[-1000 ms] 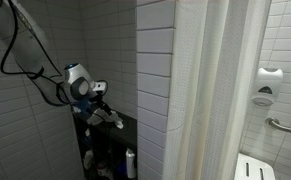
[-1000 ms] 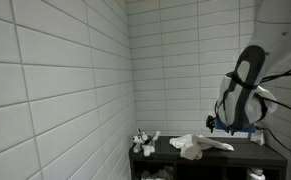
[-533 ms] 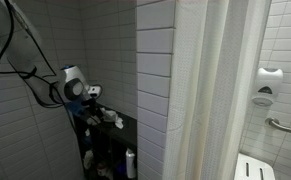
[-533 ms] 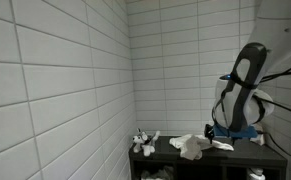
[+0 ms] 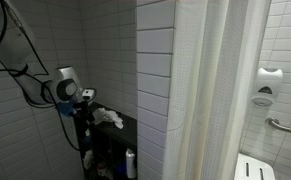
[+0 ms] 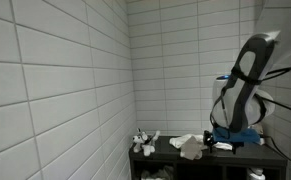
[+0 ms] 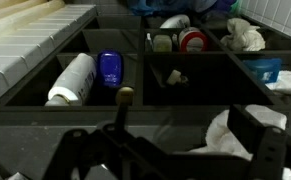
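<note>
White cloth [image 6: 192, 146] near shelf [image 6: 175, 161] edge

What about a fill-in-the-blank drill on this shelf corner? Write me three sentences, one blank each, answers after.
The gripper hangs near the shelf unit with its jaws ____. On top of the shelf unit lies a crumpled ____ cloth. In one compartment, seen in the wrist view, a white bottle is next to a ____ bottle.
Missing words: open; white; blue.
</note>
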Controlling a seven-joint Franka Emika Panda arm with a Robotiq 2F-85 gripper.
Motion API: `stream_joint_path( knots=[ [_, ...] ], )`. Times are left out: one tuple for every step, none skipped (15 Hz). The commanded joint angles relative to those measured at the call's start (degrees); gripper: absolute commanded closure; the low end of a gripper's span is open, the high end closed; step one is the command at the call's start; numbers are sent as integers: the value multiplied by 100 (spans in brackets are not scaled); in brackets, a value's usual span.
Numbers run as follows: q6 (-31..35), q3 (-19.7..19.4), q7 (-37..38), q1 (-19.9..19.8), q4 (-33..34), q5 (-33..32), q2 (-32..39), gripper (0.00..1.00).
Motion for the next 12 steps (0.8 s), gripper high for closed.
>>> stream_joint_path(
  knots=[
    [97, 157, 200, -83, 94, 379, 83, 0],
    [78, 717, 444, -654, 163, 201, 40, 0],
    [30, 932, 482, -814, 225, 305, 50, 0],
    [-15, 1285, 557, -1093, 321, 446, 71, 0],
    [-4, 1596, 653, -1348, 405, 570, 107, 0],
    [-27, 1906, 676, -1603, 522, 773, 165, 0],
    [9, 2163, 727, -1817, 664, 981, 260, 0],
    [-4, 2366, 724, -1996, 782, 1132, 331, 0],
    [-3, 2541, 724, -2159, 933, 1278, 432, 0],
    [21, 2671, 736, -2292, 1059, 1389, 523, 0],
    [34, 2788, 724, -2435, 1241, 1511, 662, 0],
    [24, 2845, 750, -2535, 1397, 1593, 778, 0]
  ],
)
